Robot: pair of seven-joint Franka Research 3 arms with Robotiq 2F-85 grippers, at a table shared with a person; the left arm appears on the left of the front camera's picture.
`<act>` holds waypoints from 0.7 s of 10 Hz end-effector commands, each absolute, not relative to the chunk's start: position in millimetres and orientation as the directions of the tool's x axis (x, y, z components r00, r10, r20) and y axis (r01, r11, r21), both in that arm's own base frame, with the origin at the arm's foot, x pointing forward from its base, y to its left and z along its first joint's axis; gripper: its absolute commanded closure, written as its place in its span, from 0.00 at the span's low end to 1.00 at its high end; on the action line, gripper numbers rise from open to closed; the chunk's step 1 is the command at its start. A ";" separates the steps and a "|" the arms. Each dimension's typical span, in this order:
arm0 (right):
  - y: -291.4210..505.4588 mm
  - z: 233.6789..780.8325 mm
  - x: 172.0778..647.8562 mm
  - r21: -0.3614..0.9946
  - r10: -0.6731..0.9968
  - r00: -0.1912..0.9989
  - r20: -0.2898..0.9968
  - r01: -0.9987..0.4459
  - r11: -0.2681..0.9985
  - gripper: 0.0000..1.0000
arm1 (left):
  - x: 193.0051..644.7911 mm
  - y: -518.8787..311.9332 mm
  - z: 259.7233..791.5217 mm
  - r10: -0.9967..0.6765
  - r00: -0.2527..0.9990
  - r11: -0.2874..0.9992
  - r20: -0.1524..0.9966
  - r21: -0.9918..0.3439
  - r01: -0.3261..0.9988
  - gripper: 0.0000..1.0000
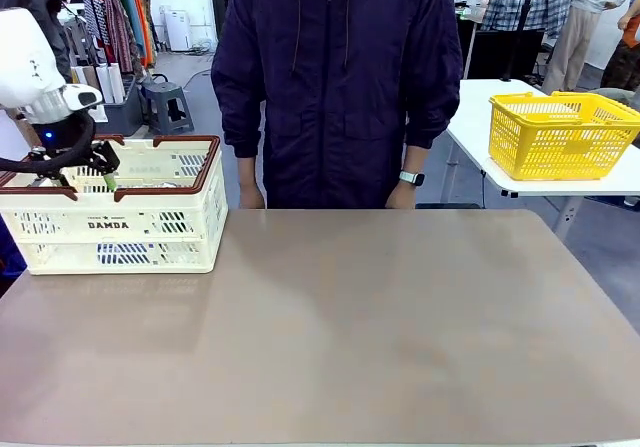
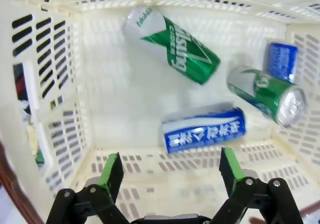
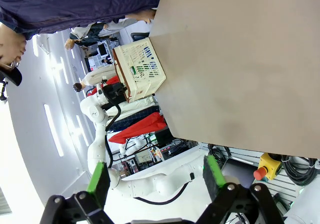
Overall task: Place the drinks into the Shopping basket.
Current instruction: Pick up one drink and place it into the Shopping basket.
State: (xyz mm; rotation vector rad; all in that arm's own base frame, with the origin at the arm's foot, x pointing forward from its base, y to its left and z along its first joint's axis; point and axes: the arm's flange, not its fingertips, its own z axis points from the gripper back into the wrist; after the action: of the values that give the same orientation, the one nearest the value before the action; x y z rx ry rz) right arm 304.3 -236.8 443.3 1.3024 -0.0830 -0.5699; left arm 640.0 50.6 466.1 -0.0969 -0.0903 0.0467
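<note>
Left gripper hangs inside the shopping basket at the counter's left end, jaws apart and empty, green pads showing on both fingers.

Four cans lie on the basket floor, all on their sides. A green can lies slantwise toward the far wall. A blue-and-white can lies nearest the jaws, roughly crosswise. A second green can lies to its right, silver end toward the camera, near the side wall. A second blue can sits in the far right corner, partly hidden behind that green one. Whether the two right-hand cans touch cannot be told.

Right gripper hangs off the counter's edge, jaws apart, nothing between them.

A person stands at the far side, hands low at the counter edge. No cans on the open counter; the task looks finished or nearly so.

Handling judgement: thin aluminium, stiff if full but dentable, smooth and slick, apt to roll when lying down. Best hold is across the mid-body, pads square to the curved wall, modest squeeze.
</note>
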 end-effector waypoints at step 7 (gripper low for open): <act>-237.1 448.8 305.3 0.927 -0.441 0.858 -0.263 0.351 0.131 0.00 | 399.8 72.9 610.9 -0.038 0.993 0.686 0.114 -0.719 0.109 0.00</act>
State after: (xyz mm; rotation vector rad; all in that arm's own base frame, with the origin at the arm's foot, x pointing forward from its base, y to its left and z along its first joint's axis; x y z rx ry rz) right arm 304.8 -236.3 443.1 1.3019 -0.0813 -0.5689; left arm 430.7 50.6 636.9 -0.6951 -0.0626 -0.1153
